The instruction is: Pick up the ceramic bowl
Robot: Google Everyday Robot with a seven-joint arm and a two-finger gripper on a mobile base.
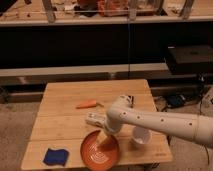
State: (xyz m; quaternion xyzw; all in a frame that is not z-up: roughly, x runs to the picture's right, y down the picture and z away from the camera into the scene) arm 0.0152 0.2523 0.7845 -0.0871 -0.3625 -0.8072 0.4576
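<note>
Honestly, you had the pincer (106, 139) down at the far rim of the ceramic bowl (100, 151), which sat on the near edge of the table (65, 125), a little left of centre. I could not tell how wide the pincer stood or whether it had any hold on the rim, because the arm's wrist covered that spot. Your main risk, as I judged it, was the bowl's place: so close to the near edge, a push instead of a grip could have slid it off the table. A shallow rim held on one side could also have tipped as you lifted. The white cup (141, 136) stood just right of the bowl, near the arm, and a sideways swing could have knocked it over. The blue cloth (55, 156) and the carrot (87, 104) lay well clear
</note>
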